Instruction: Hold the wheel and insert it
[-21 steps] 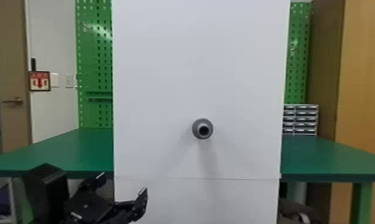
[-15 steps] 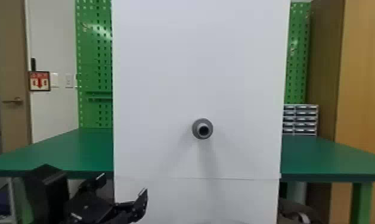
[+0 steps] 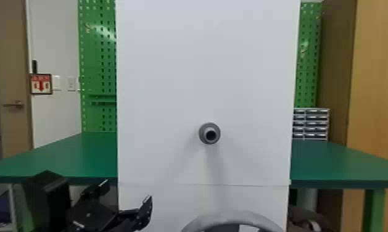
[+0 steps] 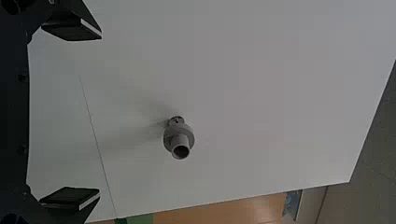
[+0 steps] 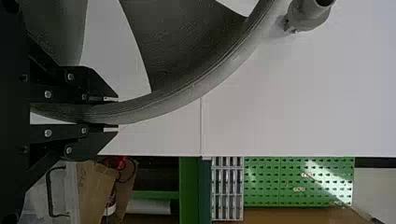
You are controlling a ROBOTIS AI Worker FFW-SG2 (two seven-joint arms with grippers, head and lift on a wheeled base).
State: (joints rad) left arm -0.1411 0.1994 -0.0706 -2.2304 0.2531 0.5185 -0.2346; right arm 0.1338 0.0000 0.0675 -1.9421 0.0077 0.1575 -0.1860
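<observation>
A ring-shaped grey plastic wheel with broad spokes (image 3: 233, 215), its rim gripped between the fingers of the right hand (image 5: 116, 114), sits at the head view's six o'clock edge, below a hollow-ended grey cylindrical post (image 3: 209, 133) jutting from an upright white panel (image 3: 183, 77). The left hand (image 4: 100, 113), open and empty, waits at about eight o'clock from the post. The holding step appears secured, with alignment for insertion still to come; the wheel is not on the post. The next move calls for lifting the wheel towards twelve o'clock, centring its hub squarely before the post, then pressing straight on. A one-sided hold could let the wheel tilt, so the left hand may be needed to steady it.
</observation>
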